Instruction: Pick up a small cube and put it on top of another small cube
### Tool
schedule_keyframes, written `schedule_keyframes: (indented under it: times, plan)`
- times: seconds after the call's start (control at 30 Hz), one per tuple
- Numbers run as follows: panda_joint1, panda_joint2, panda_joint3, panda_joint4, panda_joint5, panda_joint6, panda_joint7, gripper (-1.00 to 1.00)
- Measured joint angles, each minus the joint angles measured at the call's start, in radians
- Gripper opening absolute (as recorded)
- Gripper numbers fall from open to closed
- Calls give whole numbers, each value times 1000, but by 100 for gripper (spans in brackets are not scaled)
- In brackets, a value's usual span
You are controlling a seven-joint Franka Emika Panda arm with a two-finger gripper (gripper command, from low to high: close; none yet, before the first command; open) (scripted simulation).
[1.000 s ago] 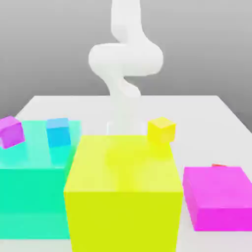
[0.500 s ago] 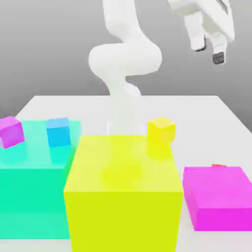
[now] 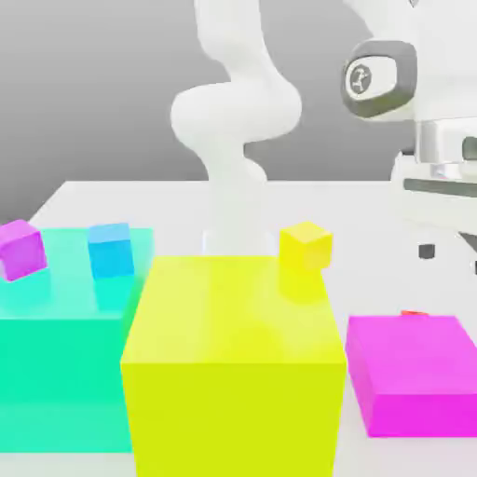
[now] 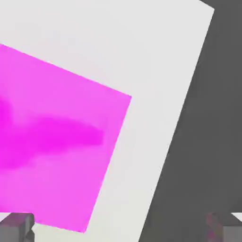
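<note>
I've got the gripper above the flat magenta block, jaws spread wide with nothing between them, because the small cube sits tucked just behind that block, only a red sliver showing

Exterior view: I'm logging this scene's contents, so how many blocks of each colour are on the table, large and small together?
Yellow: 2, the big yellow block and the small yellow cube
Magenta: 2, the flat magenta block and the small magenta cube
Teal: 1, the big teal block
Blue: 1, the small blue cube
Red: 1, the small red cube, mostly hidden behind the flat magenta block
Total: 7
</note>
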Motion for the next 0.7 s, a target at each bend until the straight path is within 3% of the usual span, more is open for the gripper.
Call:
schedule_keyframes:
  times: [0.4, 0.67, 0.7]
  plan:
    - [179, 217, 93, -131, 120, 152, -628, 0]
    - [237, 444, 26, -99, 60, 333, -625, 0]
    - [254, 472, 8, -94, 53, 355, -620, -100]
